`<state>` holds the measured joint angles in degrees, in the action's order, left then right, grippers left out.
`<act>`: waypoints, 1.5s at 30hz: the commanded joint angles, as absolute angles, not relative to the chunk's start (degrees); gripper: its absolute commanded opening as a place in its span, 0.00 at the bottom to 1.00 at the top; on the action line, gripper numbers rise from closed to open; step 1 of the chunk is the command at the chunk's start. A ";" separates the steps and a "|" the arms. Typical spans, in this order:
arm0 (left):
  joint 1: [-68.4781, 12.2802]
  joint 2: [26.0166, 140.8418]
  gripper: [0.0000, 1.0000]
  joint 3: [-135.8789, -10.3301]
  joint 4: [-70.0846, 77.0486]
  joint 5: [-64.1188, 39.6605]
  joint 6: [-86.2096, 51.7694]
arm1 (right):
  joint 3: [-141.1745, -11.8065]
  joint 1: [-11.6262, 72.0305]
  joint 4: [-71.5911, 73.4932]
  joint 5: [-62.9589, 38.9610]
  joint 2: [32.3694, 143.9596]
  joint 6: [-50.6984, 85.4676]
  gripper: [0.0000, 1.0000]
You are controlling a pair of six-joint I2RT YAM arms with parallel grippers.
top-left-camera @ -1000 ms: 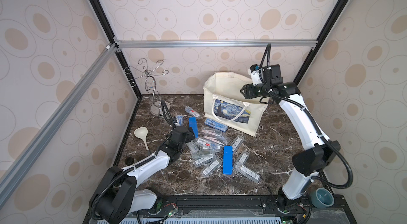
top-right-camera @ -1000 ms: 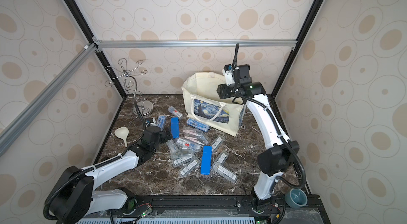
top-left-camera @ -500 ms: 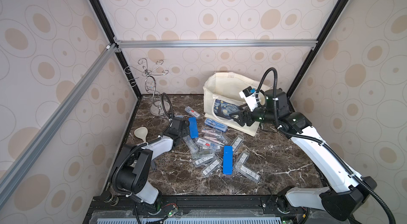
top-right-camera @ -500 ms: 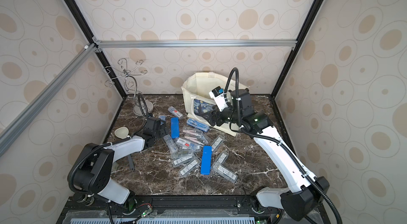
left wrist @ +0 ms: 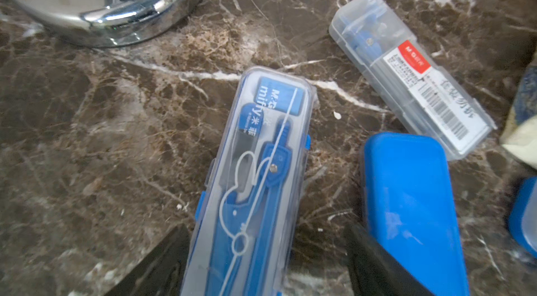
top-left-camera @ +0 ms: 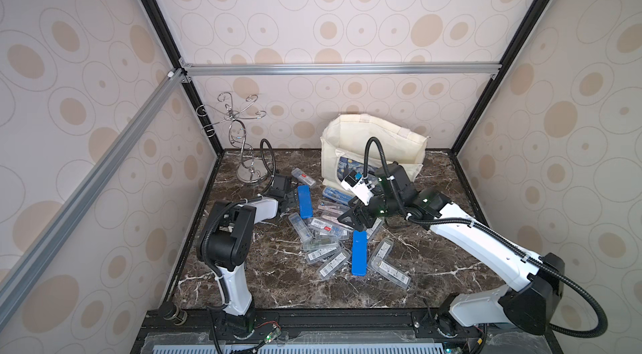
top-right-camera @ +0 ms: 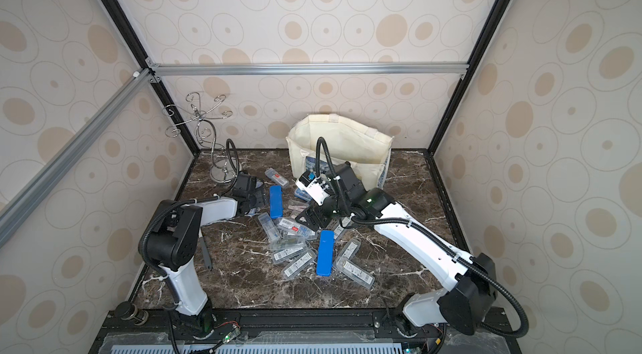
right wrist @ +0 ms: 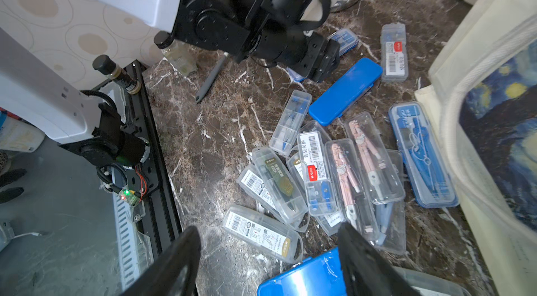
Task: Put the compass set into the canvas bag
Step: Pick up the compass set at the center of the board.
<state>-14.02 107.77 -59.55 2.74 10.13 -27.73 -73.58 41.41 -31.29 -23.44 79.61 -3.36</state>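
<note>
While left end effector (left wrist: 261, 262) gapes, compass set (left wrist: 255, 169) lies between jaws.

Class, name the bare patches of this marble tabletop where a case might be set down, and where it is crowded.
Bare marble tabletop runs along the front rail, before the pile of compass cases. A smaller patch lies at the back, between the chrome stand and the canvas bag. The middle is crowded: cases overlap there.
</note>
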 commanded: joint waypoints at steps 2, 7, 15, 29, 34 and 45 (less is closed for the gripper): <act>-13.49 110.80 0.81 -63.81 -2.48 11.00 -25.01 | -73.94 42.87 -32.09 -22.28 81.07 -4.23 0.77; -13.29 112.08 0.81 -65.03 -4.12 12.47 -24.12 | -73.32 43.24 -30.28 -22.85 81.74 -3.43 0.77; -13.09 112.38 0.70 -64.12 -5.25 12.34 -23.38 | -73.12 43.16 -29.27 -22.41 82.94 -3.00 0.76; -13.09 110.93 0.53 -60.98 -2.35 10.57 -22.50 | -74.23 43.17 -28.54 -21.19 84.27 -2.51 0.76; -13.09 107.73 0.53 -58.50 0.03 10.41 -22.59 | -75.04 43.22 -28.38 -19.82 85.21 -1.64 0.77; -13.10 95.06 0.52 -51.56 6.90 6.04 -22.37 | -77.24 43.17 -27.08 -15.05 87.35 2.39 0.76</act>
<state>-13.47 99.11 -52.71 2.79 8.05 -23.49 -75.24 42.81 -28.18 -16.56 86.91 0.71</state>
